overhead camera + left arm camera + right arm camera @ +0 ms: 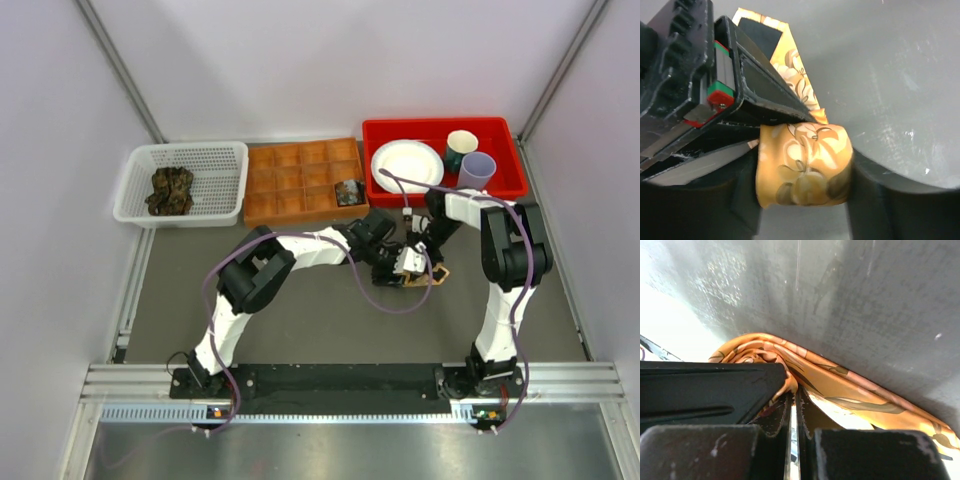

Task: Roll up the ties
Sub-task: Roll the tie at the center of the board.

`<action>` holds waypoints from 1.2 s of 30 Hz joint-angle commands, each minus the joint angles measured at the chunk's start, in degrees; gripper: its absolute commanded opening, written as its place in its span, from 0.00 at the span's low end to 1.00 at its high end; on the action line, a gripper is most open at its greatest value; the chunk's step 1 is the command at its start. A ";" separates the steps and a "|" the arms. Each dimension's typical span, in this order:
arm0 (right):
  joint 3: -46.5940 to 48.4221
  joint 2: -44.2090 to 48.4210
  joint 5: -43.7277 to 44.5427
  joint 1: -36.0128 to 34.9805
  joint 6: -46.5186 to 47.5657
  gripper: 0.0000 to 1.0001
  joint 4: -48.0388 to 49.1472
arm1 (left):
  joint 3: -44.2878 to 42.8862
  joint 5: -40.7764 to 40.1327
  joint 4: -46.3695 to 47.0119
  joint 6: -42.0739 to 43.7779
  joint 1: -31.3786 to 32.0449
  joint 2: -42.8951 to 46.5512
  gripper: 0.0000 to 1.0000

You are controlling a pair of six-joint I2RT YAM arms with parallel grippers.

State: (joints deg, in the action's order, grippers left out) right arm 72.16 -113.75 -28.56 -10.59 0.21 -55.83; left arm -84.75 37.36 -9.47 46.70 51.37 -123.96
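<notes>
Seemingly light, soft and slippery, the half-rolled tie point(805, 167) lies mid-surface point(300, 320), slightly toward 3 o'clock, with the left hand point(398, 264) closing around its roll, probably the safest hold, and the right hand point(794, 415) pinched shut on its flat tail.

Tie point(805, 167) orange, pale floral print; crate point(430, 124) red.

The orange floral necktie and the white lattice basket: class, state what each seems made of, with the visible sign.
The orange floral necktie looks like smooth woven fabric, perhaps silk or satin: it curls softly into a roll with a slight sheen. The white lattice basket looks like moulded plastic: uniform white, with a regular grid of holes.
</notes>
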 commanded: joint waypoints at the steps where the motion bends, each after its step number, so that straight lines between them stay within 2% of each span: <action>1: 1.23 -1.04 3.07 0.22 2.60 0.00 3.10 | -0.86 0.52 -6.43 3.14 0.04 -0.58 0.52; 2: 1.40 -0.60 2.37 0.31 2.87 0.00 3.01 | 0.97 0.43 -6.35 3.14 -0.05 -0.32 0.46; 3: 1.66 -0.16 2.02 0.22 3.13 0.00 2.14 | 2.03 0.08 -6.00 2.70 -0.13 0.03 0.35; 5: 2.71 1.25 0.44 0.39 4.27 0.00 0.82 | 5.01 -0.10 -3.89 1.82 -0.40 0.82 0.24; 6: 3.33 1.78 -0.18 0.57 4.62 0.00 -1.36 | 5.38 -0.19 -3.97 0.77 -0.40 1.44 0.16; 10: 7.28 4.41 -5.52 3.98 6.73 0.11 -5.85 | 6.70 -0.19 -3.97 -1.17 -0.75 1.27 0.07; 11: 9.21 5.46 -5.98 4.69 6.82 0.16 -6.39 | 6.88 -0.19 -5.19 -1.08 -0.84 1.09 0.05; 14: 11.94 6.26 -5.38 6.89 6.56 0.27 -6.22 | 8.10 0.78 -5.29 -0.03 -0.93 1.18 0.02; 19: 12.57 4.69 1.47 6.81 6.30 0.33 -2.79 | 8.20 1.22 -5.29 0.59 -1.10 0.39 0.01; 23: 9.85 4.50 6.93 6.72 6.91 0.41 -0.33 | 8.02 1.48 -5.38 0.33 -1.45 0.30 0.00; 28: 5.81 5.03 11.84 6.20 8.05 0.42 1.95 | 8.02 1.48 -5.38 0.06 -1.89 0.04 0.01; 32: 3.25 5.47 14.93 4.97 8.49 0.48 4.06 | 8.02 1.57 -4.85 -0.46 -1.89 -0.05 0.00; 36: 2.55 4.86 14.50 4.09 8.49 0.44 5.38 | 7.58 1.66 -4.76 -0.64 -1.89 -0.23 0.00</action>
State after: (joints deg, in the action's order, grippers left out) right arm 74.72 -109.89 -15.73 -5.17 7.70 -53.41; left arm -79.37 40.12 -5.19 47.66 50.11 -122.10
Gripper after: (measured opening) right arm 0.468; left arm 0.413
